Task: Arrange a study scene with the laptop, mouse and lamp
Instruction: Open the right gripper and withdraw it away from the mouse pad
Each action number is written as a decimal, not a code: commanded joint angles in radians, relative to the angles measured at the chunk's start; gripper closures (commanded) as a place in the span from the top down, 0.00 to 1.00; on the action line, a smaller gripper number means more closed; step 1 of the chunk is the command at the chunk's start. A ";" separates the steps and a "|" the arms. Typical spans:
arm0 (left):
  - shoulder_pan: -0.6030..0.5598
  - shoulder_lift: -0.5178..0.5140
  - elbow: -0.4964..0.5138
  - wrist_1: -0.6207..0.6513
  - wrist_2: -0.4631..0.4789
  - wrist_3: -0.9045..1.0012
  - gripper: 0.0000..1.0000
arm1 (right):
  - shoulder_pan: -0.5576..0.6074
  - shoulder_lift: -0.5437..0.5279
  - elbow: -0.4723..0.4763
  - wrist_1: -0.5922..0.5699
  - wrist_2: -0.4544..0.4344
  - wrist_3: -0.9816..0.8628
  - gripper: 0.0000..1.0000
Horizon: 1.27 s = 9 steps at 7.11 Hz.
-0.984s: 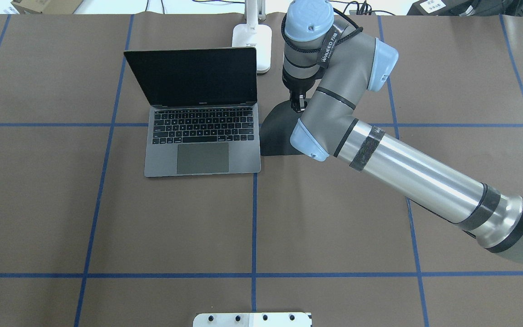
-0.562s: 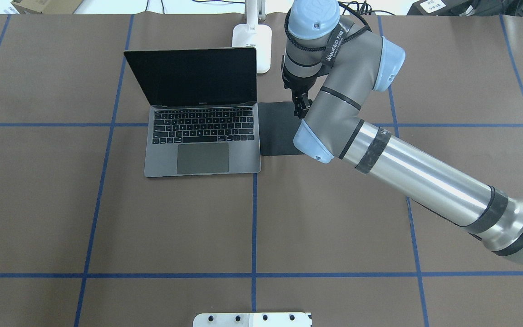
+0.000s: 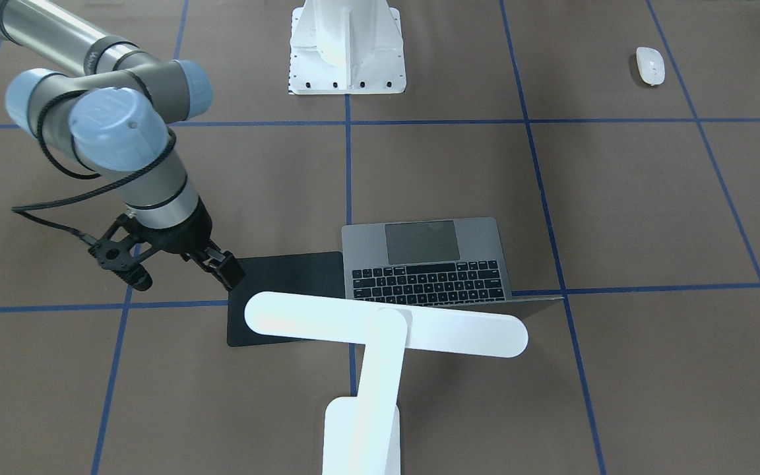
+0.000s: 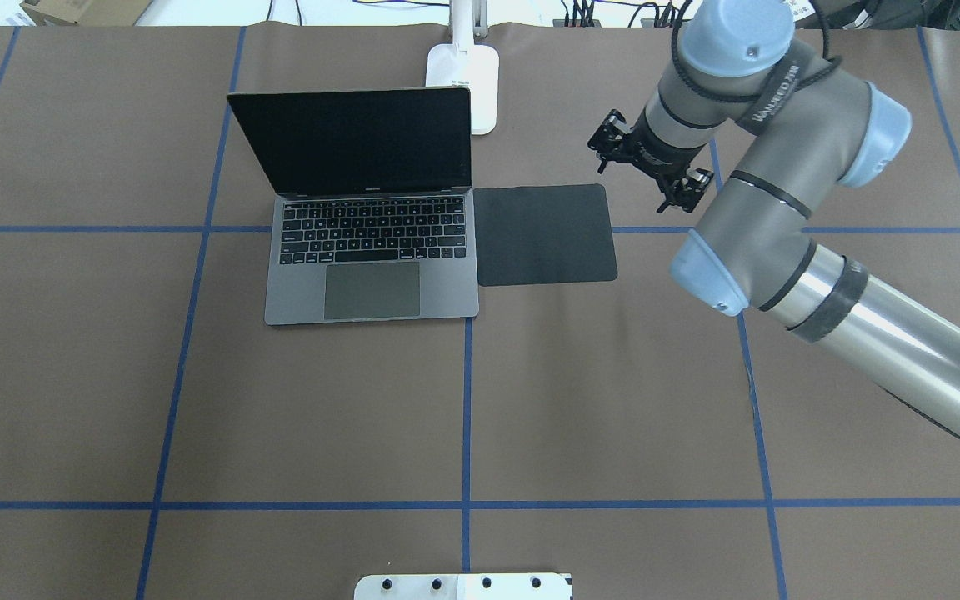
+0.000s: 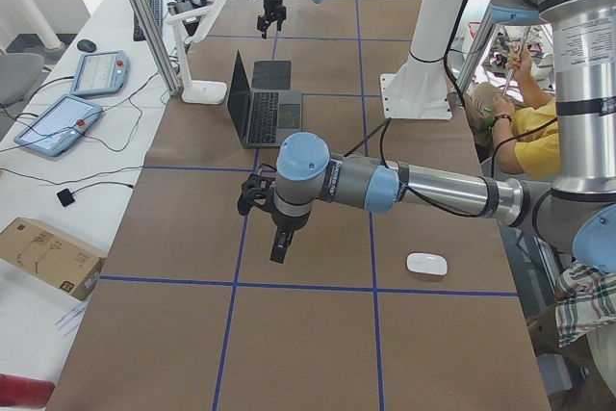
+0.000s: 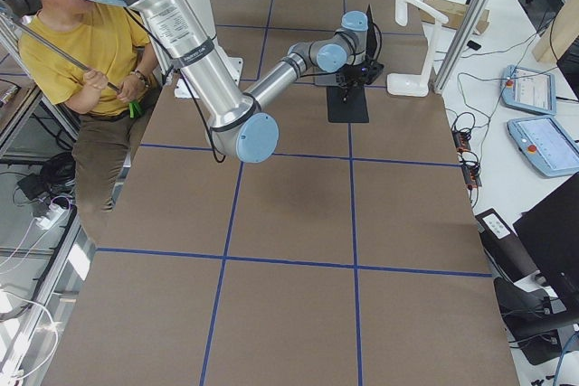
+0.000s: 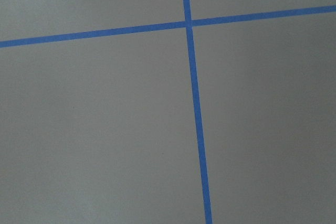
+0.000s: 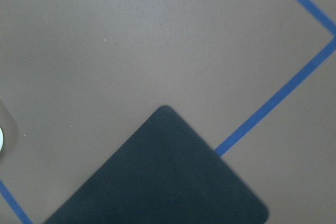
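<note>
Hovering above the table just off the far right corner of the black pad, the right gripper has its jaws wide apart and holds nothing. The pad lies flat, and its left edge is touching or almost touching the right side of the laptop.

The laptop stands open in the far half of the table, a little to the left of the middle, with its dark screen turned to the robot's edge. Directly behind it, at the far edge, stands the lamp; in the front-facing view its long bar head crosses over the back of the laptop and part of the pad.

The mouse lies alone near the robot's edge of the table, on the robot's left side, well apart from the laptop.

The left gripper hangs pointing down over the left part of the table, near the mouse but not touching it. Only the left side view shows it, and it is wide open. Its wrist camera sees only brown cover and blue tape lines.
</note>
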 commanded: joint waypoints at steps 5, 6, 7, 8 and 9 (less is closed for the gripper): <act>0.214 0.235 -0.110 -0.243 -0.064 -0.211 1.00 | 0.283 -0.471 0.265 -0.104 0.095 -0.950 1.00; 0.286 0.352 -0.119 -0.384 -0.032 -0.278 1.00 | 0.349 -0.529 0.270 -0.096 0.197 -1.022 1.00; 0.383 0.449 -0.116 -0.510 0.029 -0.368 1.00 | 0.370 -0.551 0.268 -0.096 0.210 -1.054 1.00; 0.481 0.511 -0.114 -0.556 0.108 -0.418 1.00 | 0.372 -0.560 0.268 -0.095 0.212 -1.054 1.00; 0.515 0.548 -0.110 -0.564 0.120 -0.422 1.00 | 0.372 -0.564 0.270 -0.094 0.214 -1.054 1.00</act>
